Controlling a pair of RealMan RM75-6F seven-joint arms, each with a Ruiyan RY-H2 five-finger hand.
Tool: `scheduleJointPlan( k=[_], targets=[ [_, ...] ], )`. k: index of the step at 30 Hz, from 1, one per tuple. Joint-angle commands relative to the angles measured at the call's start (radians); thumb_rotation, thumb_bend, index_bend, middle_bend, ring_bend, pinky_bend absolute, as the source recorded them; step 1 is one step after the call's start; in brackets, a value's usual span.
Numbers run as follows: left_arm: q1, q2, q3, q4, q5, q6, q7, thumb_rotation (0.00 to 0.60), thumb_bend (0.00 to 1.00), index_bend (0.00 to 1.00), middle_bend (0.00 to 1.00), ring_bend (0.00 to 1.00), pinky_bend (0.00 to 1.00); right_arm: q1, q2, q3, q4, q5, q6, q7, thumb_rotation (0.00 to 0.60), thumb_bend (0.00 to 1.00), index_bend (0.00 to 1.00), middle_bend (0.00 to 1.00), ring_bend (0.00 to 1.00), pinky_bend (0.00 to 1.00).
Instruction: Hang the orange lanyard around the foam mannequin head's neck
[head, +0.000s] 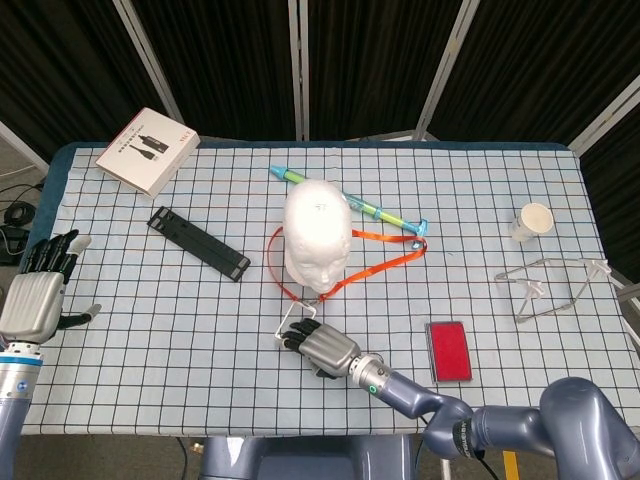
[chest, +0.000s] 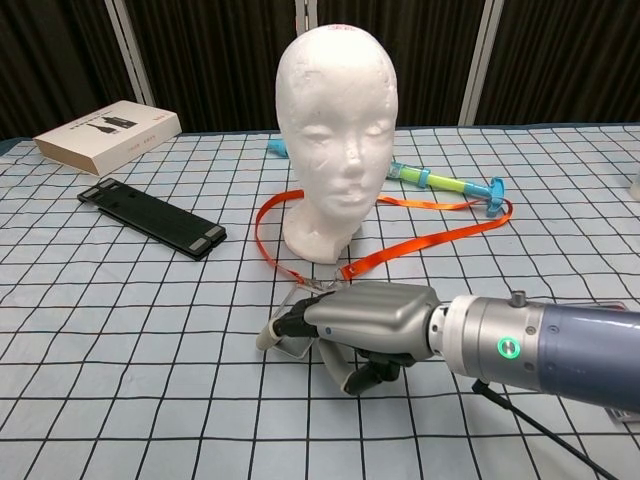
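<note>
The orange lanyard (chest: 300, 268) is laid on the table around the base of the foam mannequin head (chest: 338, 120), and its clear badge end is pinched by the right hand (chest: 345, 325) (the left hand (head: 35, 290) is held spread and empty), so the badge end should be drawn toward the front and laid down.
</note>
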Motion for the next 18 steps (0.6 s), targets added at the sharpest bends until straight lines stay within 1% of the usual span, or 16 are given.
scheduleJointPlan(
  k=[1, 7, 18],
  targets=[
    [0.001, 0.001, -0.001, 0.000, 0.000, -0.001, -0.002, 0.600, 0.20, 0.00, 0.00, 0.00, 0.00, 0.000, 0.024, -0.017, -0.023, -0.016, -0.003, -0.002, 0.600, 1.00, 0.17, 0.14, 0.08, 0.12],
    [0.002, 0.001, -0.003, -0.001, 0.001, -0.004, -0.003, 0.600, 0.20, 0.00, 0.00, 0.00, 0.00, -0.002, 0.083, -0.056, -0.074, -0.045, -0.014, 0.000, 0.600, 1.00, 0.18, 0.15, 0.08, 0.12],
    [0.004, -0.005, -0.001, -0.003, 0.006, -0.007, 0.011, 0.600, 0.20, 0.00, 0.00, 0.00, 0.00, 0.001, 0.188, -0.137, -0.170, -0.135, -0.023, 0.033, 0.600, 1.00, 0.18, 0.15, 0.08, 0.13]
  ],
)
